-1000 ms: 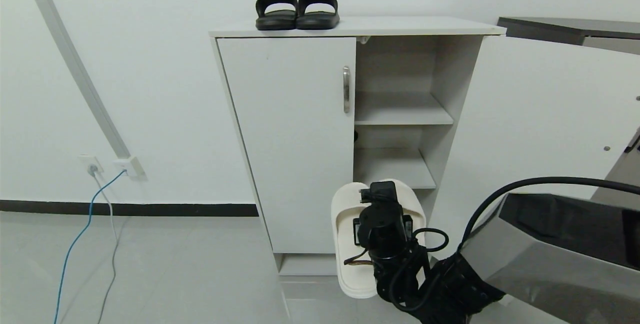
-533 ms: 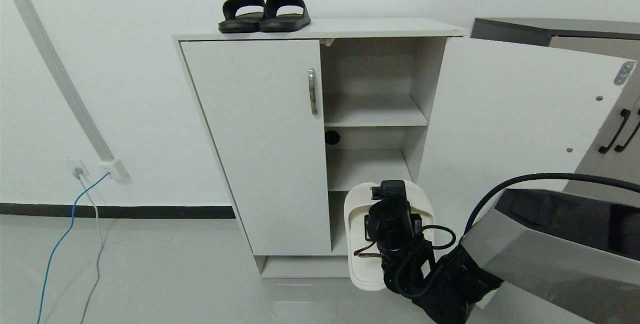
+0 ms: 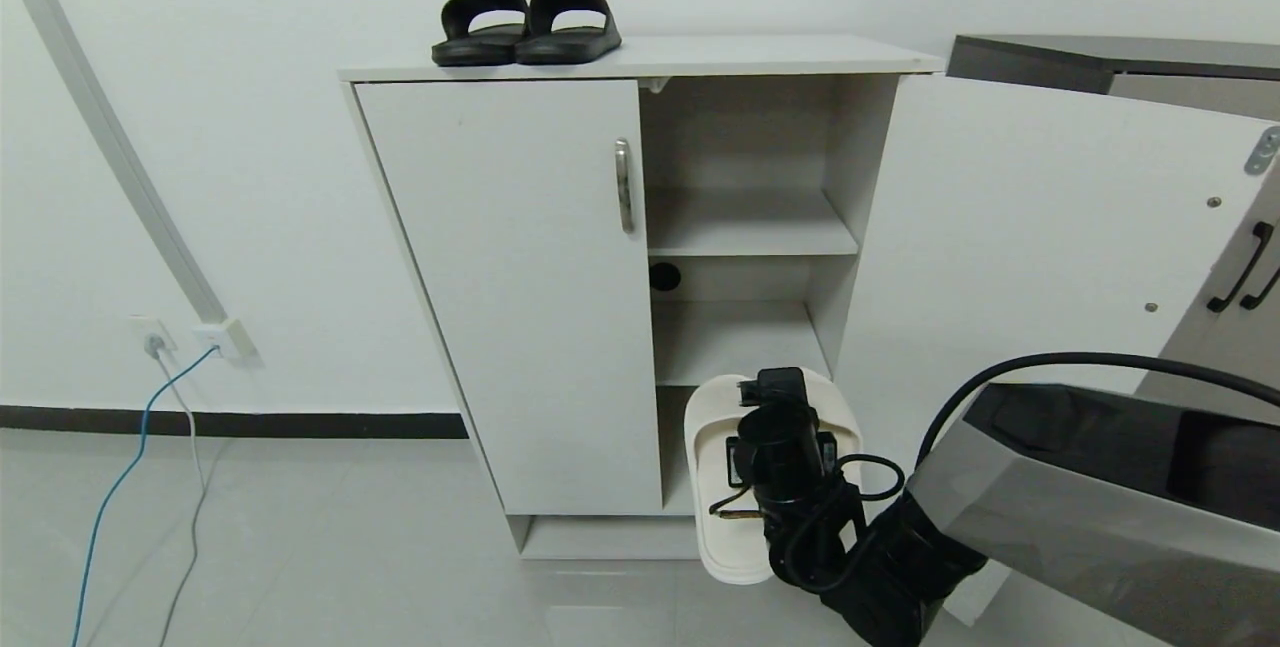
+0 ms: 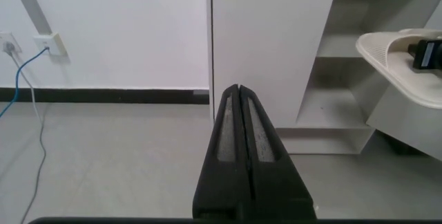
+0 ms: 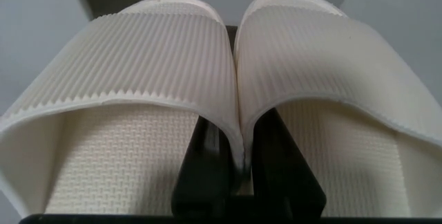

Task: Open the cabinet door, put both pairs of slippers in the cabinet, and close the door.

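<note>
- A tall white two-door cabinet (image 3: 780, 55) stands against a white wall on a grey floor.
- Its left door (image 3: 520, 297) is closed and carries a slim upright metal handle (image 3: 623, 185) near its inner edge.
- Its right door (image 3: 1040, 247) is swung wide open to the right, showing an upper shelf (image 3: 745, 227) and a middle shelf (image 3: 735, 337), both bare.
- A pair of black slide slippers (image 3: 525, 24) sits side by side on top of the cabinet, above the closed door.
- A pair of cream ribbed slide slippers (image 3: 705, 487) hangs in the air just in front of the open half, below the middle shelf's front edge, toes toward the cabinet.
- The right gripper (image 5: 238, 158) is clamped on the cream slippers, pinching their two inner edges together between its black fingers.
- The left gripper (image 4: 238, 94) is low, in front of the closed door, with its two fingers pressed together and nothing between them.
- A blue cable (image 3: 130, 457) runs down from a wall socket (image 3: 225, 335) at far left.
</note>
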